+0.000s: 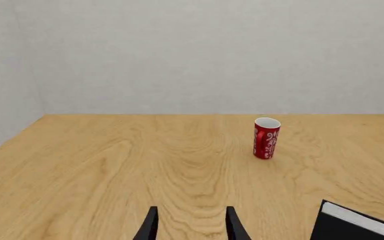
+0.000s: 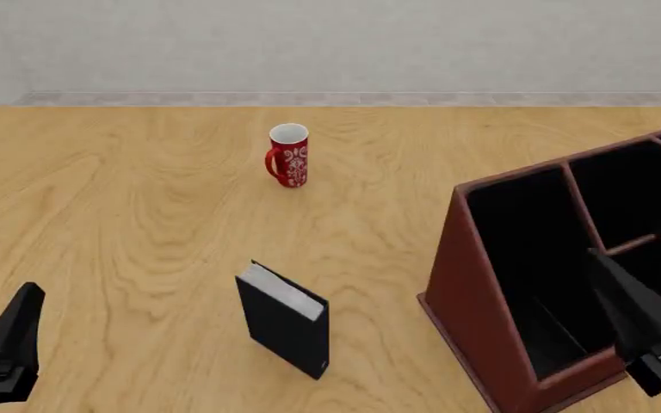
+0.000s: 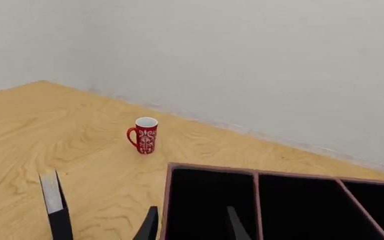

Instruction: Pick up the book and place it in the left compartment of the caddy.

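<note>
The book (image 2: pixel 285 320) is standing upright on the desk (image 2: pixel 135 215), its white page edges facing up, resting near the front-middle of the wooden surface and touched by neither arm. The left end effector (image 2: pixel 7 337) is sitting low at the near left edge of the front view, well apart from the book, which is lying to its right; in the left wrist view its two dark fingers (image 1: pixel 150 226) are standing apart with bare desk between them, and only a corner of the book (image 1: pixel 355 223) is showing off to one side. The right end effector (image 2: pixel 640 314) is hanging over the caddy (image 2: pixel 468 301), which is sitting at the desk's right side with its left compartment (image 2: pixel 526 249) facing the book across a strip of desk; in the right wrist view its fingertips (image 3: pixel 150 225) are also standing apart, gripping nothing. A red mug (image 2: pixel 289 156) is standing farther back, well beyond the book.
</note>
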Robot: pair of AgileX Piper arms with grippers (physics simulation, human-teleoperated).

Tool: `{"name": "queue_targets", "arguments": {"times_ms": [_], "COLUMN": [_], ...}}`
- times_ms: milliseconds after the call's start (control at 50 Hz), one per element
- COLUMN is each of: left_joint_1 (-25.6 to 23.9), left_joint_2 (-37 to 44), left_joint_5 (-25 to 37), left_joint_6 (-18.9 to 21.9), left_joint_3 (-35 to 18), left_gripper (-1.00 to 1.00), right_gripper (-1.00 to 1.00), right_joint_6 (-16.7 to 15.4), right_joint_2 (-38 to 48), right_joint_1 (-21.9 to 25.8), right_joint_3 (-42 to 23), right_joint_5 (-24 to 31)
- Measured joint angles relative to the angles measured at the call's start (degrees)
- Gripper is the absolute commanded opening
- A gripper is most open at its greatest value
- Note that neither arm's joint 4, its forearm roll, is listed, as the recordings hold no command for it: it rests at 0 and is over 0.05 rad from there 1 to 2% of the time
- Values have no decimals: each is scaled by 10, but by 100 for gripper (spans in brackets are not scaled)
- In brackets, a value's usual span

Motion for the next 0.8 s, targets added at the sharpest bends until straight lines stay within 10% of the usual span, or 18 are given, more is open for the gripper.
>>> {"name": "queue_targets", "arguments": {"times_ms": [800], "left_joint_1": [0], "left_joint_2": [0], "left_joint_5": [0], "left_joint_6": [0], "left_joint_3": [0], "left_gripper": [100], "right_gripper": [100], "right_joint_6": [-41], "right_joint_2": [258], "right_joint_1": [233], "right_joint_3": [-146], "right_joint_5": [13]}}
